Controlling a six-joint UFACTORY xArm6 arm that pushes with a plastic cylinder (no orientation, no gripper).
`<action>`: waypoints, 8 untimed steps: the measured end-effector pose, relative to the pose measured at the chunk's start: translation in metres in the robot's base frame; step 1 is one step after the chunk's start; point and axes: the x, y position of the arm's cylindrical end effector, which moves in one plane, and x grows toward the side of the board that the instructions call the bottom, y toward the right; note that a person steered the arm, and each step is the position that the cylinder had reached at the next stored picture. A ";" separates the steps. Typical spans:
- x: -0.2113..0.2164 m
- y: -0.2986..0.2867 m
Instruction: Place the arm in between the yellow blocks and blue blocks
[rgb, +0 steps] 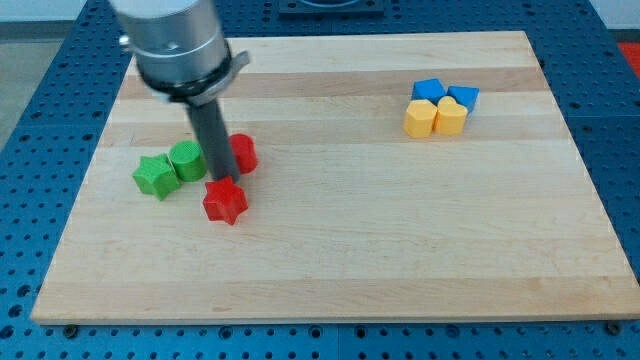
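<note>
Two yellow blocks, one (419, 118) on the left and one (451, 116) on the right, sit side by side at the view's upper right. Two blue blocks, one (429, 90) and one (463, 96), touch them just above. My tip (221, 179) is far to the view's left, at the end of the dark rod. It stands between a red block (241, 153) and a red star block (225, 201), close to both. A green cylinder block (186, 160) and a green star block (154, 176) lie just left of the rod.
The wooden board (330, 250) lies on a blue perforated table (30, 150). The arm's grey body (180, 45) hangs over the board's upper left.
</note>
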 end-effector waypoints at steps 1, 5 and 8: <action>-0.025 0.034; -0.034 0.269; -0.086 0.314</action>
